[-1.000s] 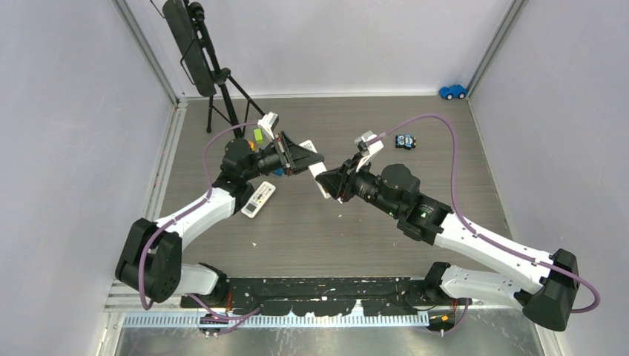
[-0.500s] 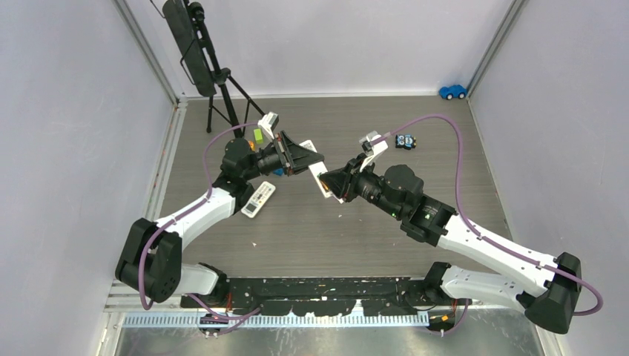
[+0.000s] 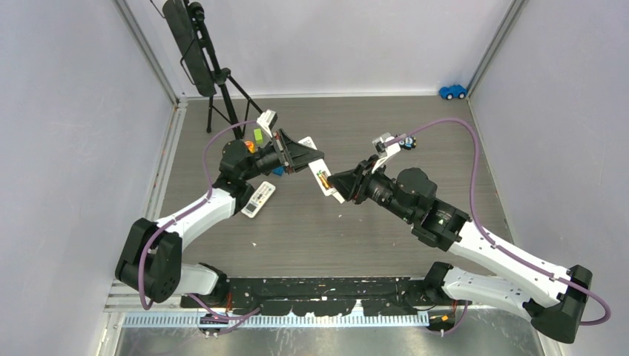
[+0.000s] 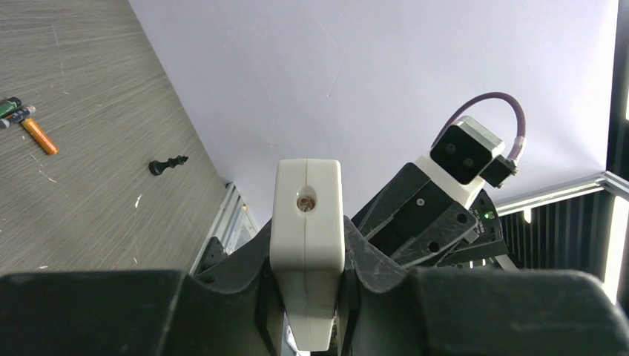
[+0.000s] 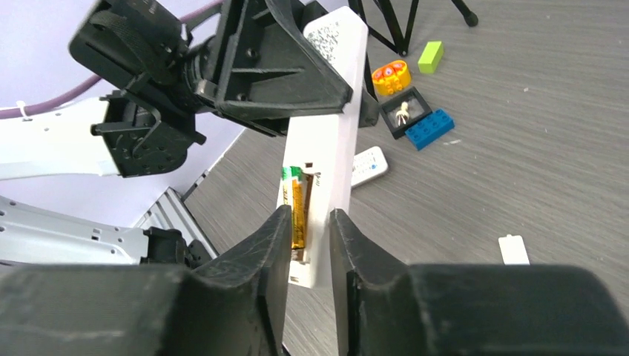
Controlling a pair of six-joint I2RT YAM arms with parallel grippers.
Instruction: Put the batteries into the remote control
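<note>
My left gripper (image 3: 300,157) (image 4: 306,241) is shut on a long white remote control (image 3: 319,170) (image 4: 306,215) and holds it in the air over the middle of the table. The remote's battery bay is open, and one orange-copper battery with a green end (image 5: 298,208) (image 3: 322,179) lies in it. My right gripper (image 3: 343,185) (image 5: 305,222) hovers just off the remote's free end. Its fingers are a narrow gap apart and hold nothing. Three loose batteries (image 4: 22,122), one green, one dark and one orange, lie on the table.
A small white remote (image 3: 258,199) (image 5: 369,165) and a white cover piece (image 5: 513,248) lie on the table. Near them lie a blue brick (image 5: 429,128), a green brick (image 5: 430,55) and an orange toy (image 5: 391,76). A black chess piece (image 4: 167,165), a tripod (image 3: 215,81) and a blue car (image 3: 452,91) also stand here.
My right gripper has drawn back to the right, off the remote's end, and the battery in the bay now shows. The left gripper has kept the remote nearly still.
</note>
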